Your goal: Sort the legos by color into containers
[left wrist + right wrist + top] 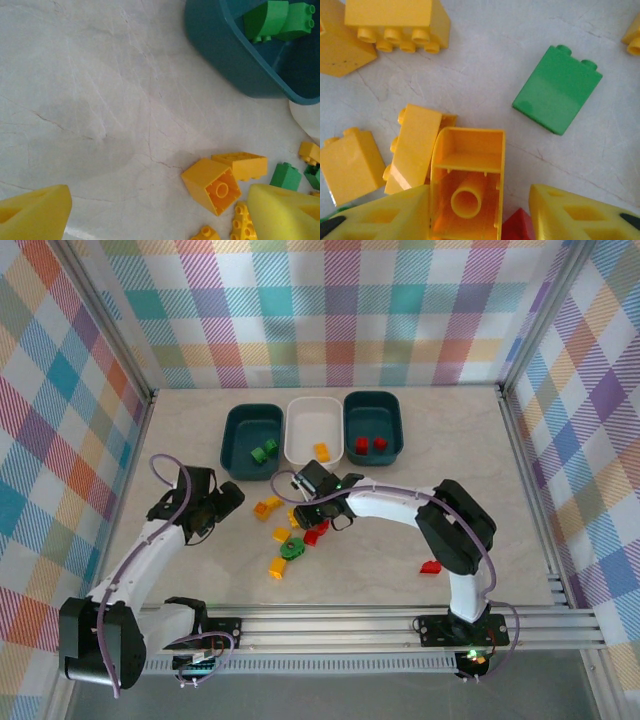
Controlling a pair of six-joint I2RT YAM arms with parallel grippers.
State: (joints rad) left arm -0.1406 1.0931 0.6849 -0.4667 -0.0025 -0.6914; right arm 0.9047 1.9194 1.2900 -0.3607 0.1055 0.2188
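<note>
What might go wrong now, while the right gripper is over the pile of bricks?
1. The right gripper is open around a hollow yellow brick, and a red brick lies right beside it; closing may catch both and mix colours.
2. A second yellow brick lies against the first and may get dragged along.

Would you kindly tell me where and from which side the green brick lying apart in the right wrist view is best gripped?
Come straight down on the green brick and close on its two plain side faces, not the studded end. It lies flat on the table, broad face up, studs pointing sideways, with bare surface along both side faces, likely leaving room to close.
</note>
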